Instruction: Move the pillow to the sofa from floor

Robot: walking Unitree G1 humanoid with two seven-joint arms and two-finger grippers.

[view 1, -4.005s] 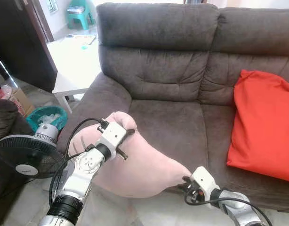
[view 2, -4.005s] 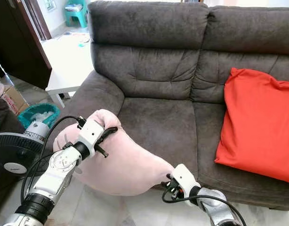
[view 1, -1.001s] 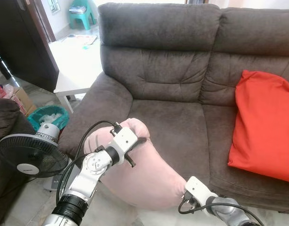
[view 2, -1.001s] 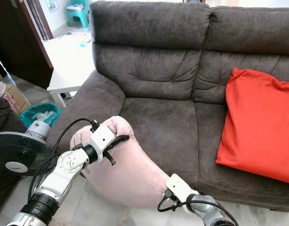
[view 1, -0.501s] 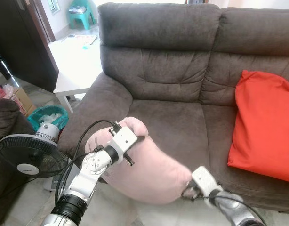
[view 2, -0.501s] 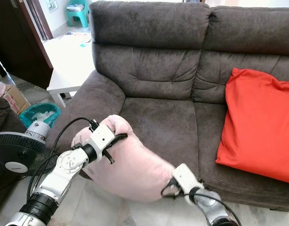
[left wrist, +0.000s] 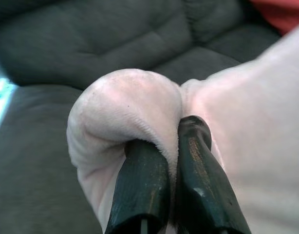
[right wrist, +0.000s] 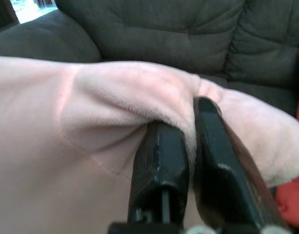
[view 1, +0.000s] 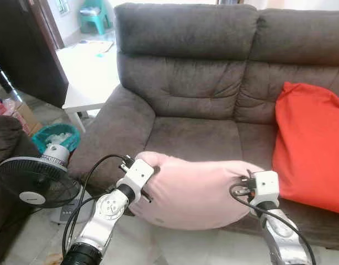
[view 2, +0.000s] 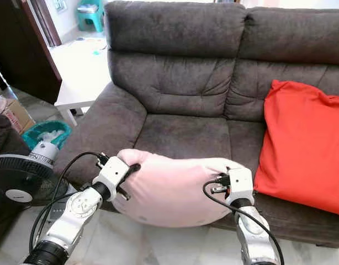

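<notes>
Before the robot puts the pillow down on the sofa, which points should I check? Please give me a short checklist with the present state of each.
1. Left gripper holds the pillow: ok, fingers pinch a fold at its left end.
2. Right gripper holds the pillow: ok, fingers closed on a fold at the right end.
3. Pillow level between the arms: ok, it hangs roughly flat.
4. Pillow over the seat: not ok, it hangs at the front edge, mostly ahead of the cushion.
5. Free landing spot: ok, the left seat is bare; the red cushion fills the right side.
6. Pillow clear of the red cushion: cannot tell, the right end is very near it.
</notes>
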